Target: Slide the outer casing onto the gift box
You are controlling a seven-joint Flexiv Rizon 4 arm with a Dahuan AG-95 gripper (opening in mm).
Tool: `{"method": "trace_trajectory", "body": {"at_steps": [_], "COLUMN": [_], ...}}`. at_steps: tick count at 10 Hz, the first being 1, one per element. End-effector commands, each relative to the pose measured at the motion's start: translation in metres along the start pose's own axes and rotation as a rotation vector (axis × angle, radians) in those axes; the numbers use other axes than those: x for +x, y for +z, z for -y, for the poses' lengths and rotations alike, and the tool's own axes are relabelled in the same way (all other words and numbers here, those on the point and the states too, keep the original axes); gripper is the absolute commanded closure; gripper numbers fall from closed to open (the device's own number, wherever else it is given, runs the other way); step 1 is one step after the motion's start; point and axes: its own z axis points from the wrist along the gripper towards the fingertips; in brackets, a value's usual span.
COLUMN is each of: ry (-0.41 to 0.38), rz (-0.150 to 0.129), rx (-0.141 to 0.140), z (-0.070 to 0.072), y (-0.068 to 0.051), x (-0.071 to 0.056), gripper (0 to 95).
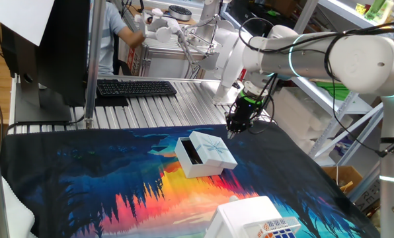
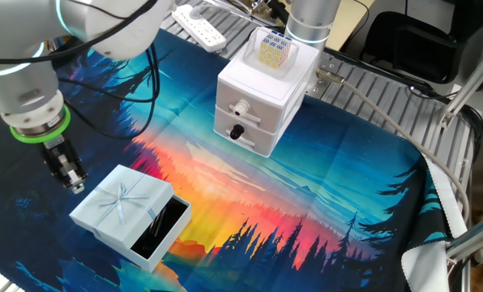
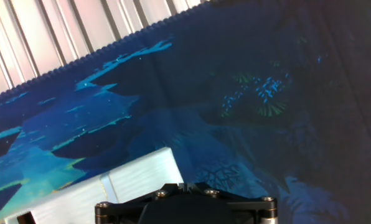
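The outer casing [image 1: 212,149], white with a pale-blue ribbon pattern on top, lies on the colourful mat. It sits askew on top of the gift box [image 1: 188,157], whose uncovered end shows a dark interior. In the other fixed view the casing [image 2: 118,203] is at lower left, with the gift box's dark opening [image 2: 162,228] on its right. My gripper [image 1: 233,130] hovers just behind the casing, apart from it, with its fingers together and empty. It also shows in the other fixed view [image 2: 73,180], left of the casing. In the hand view the casing [image 3: 114,186] is at the bottom left; my fingertips are hidden.
A larger white box with a colourful cube on top stands at the mat's near edge, with drawers [image 2: 258,105] in the other fixed view. A black keyboard [image 1: 135,87] lies on the slatted metal table [image 1: 157,111]. A white power strip [image 2: 199,27] lies beyond the mat.
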Motion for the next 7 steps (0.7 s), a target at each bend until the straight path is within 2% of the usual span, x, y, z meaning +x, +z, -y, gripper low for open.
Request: {"method": "trace_trajectory", "body": {"at_steps": [1,2,3,7], "ry": [-0.017,-0.014,-0.013,-0.016], "rz": [-0.005,-0.026,-0.037,-0.045], "rx": [-0.017,-0.049,-0.062,-0.064], "z": [0.008,0.015,0.018,0.022], "y": [-0.004,-0.004,-0.003,0.010], "x": [0.002,-0.001,0.000,0.024], "gripper": [95.0,95.0,95.0,95.0]}}
